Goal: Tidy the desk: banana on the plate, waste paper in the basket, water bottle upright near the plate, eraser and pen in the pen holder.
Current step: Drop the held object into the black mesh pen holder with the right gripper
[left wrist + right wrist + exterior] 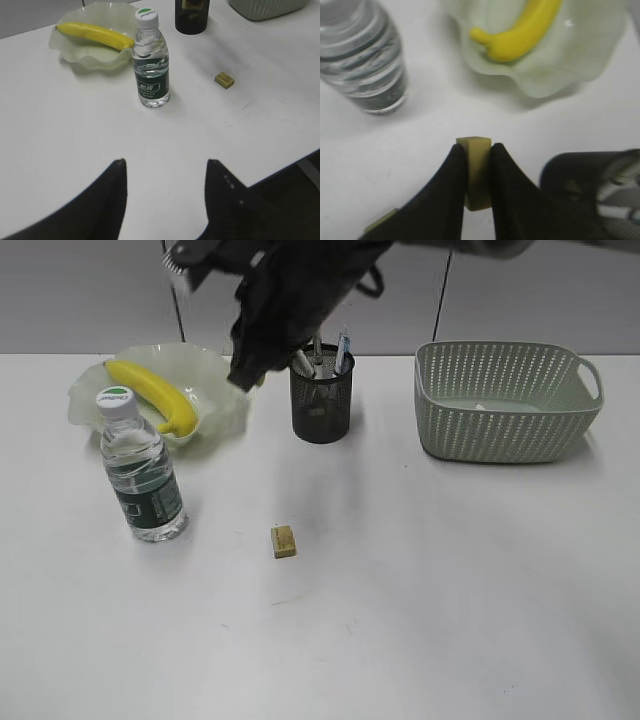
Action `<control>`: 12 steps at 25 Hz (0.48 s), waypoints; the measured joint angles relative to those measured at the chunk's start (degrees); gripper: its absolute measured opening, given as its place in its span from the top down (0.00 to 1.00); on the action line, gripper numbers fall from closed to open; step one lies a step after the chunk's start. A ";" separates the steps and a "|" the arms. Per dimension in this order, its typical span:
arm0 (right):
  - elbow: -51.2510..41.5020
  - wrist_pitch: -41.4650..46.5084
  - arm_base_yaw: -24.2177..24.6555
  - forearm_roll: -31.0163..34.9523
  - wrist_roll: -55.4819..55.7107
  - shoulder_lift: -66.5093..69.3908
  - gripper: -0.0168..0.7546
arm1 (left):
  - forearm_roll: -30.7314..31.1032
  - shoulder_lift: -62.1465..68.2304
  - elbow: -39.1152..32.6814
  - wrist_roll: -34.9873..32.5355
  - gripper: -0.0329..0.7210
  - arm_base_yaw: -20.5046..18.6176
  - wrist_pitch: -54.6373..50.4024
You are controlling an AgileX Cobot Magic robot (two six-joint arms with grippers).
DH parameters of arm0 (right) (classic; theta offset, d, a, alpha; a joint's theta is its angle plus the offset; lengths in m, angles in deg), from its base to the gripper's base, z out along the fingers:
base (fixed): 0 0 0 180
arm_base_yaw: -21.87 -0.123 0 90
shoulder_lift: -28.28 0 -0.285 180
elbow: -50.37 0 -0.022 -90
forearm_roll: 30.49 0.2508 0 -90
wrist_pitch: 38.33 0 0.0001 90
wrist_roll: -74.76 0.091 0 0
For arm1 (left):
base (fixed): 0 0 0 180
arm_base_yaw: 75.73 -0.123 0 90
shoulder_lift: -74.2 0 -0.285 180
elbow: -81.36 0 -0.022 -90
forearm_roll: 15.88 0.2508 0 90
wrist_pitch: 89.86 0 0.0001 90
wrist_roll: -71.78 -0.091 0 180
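Our right gripper [478, 152] is clenched on the eraser [477, 175], above the desk [420, 165]. The holder [590, 190] sits at four o'clock. We judge we should centre over its mouth, clear of the pens [342, 348], before letting go. Another tan block [283, 541] lies on the desk. Our left gripper [167, 200] gapes empty.

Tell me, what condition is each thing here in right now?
banana: lying in the plate.
plate: holding the banana.
water bottle: upright, capped, beside the plate.
pen holder: upright, pens inside.
basket: upright, contents hard to tell.
loose eraser: lying on the desk.
held eraser: pinched in the right gripper.
right gripper: closed on that eraser.
left gripper: open, empty.
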 joint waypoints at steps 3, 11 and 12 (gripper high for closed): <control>0.00 -3.35 3.41 -0.94 2.97 -3.22 0.82 | 0.00 0.00 0.00 0.00 0.46 0.00 0.00; 0.00 -15.15 11.86 3.24 7.83 -2.98 0.82 | 0.00 0.00 0.00 0.00 0.46 0.00 0.00; 0.00 -16.64 12.00 3.63 7.84 -2.34 0.82 | 0.00 0.00 0.00 0.00 0.46 0.00 0.00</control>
